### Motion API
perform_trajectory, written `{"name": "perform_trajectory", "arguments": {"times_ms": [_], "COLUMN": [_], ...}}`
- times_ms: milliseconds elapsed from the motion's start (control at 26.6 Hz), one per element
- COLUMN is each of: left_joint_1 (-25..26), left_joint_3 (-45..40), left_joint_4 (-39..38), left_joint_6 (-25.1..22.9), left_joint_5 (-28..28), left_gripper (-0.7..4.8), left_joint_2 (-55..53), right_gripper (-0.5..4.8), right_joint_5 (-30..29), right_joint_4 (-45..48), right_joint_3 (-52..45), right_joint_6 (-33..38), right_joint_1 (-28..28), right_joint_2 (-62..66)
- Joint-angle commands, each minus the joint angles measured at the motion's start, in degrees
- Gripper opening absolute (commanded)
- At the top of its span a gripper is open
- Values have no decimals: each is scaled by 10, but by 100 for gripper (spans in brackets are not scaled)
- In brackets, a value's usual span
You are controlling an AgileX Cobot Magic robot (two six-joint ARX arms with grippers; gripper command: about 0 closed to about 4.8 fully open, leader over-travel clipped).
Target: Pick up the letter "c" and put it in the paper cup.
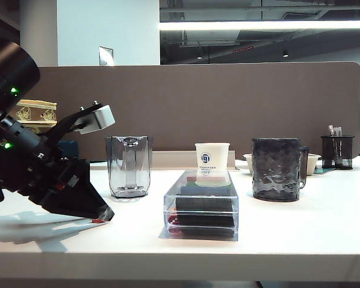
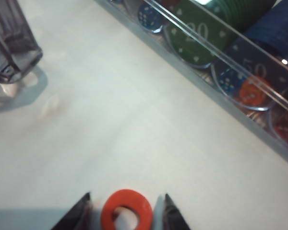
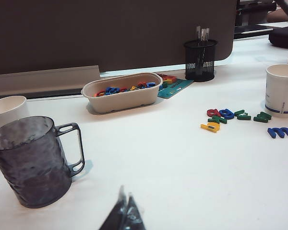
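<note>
On the surface, near left: left gripper, jaws released, straddling the letter "c".
Letter "c": flat on the surface between the jaw tips.
Paper cup: centre, far behind the clear chip case.
Right gripper: jaws clenched, near the dark mug.

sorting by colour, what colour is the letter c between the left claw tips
Red-orange; the letter c shows best in the left wrist view.
</note>
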State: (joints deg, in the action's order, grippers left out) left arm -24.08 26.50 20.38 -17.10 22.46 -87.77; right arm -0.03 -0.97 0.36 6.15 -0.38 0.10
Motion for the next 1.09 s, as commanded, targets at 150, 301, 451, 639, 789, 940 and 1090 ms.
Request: {"name": "perform_trajectory", "arguments": {"times_ms": [150, 301, 451, 639, 789, 940, 1090], "left_joint_1": [0, 0, 0, 0, 0, 0, 0], "left_joint_3": [0, 0, 0, 0, 3, 17, 33], "left_joint_4": [-6, -6, -6, -5, -3, -3, -2], "left_joint_6": [0, 0, 0, 0, 0, 4, 14], "left_joint_5": [1, 1, 1, 1, 1, 1, 1], "left_gripper": [107, 92, 88, 88, 88, 88, 88], "left_joint_2": [-1, -1, -1, -1, -1, -1, -1], "right_gripper": [-1, -1, -1, -1, -1, -1, -1], "right_joint_5": [-1, -1, -1, -1, -1, -1, -1], "right_joint_4": [7, 7, 7, 7, 7, 7, 7], "right_joint_3": [-4, -4, -4, -4, -4, -4, -4], "right_joint_6": [1, 1, 1, 1, 1, 1, 1], "right_joint_1": [0, 0, 0, 0, 0, 0, 0], "right_joint_2": [0, 0, 0, 0, 0, 0, 0]}}
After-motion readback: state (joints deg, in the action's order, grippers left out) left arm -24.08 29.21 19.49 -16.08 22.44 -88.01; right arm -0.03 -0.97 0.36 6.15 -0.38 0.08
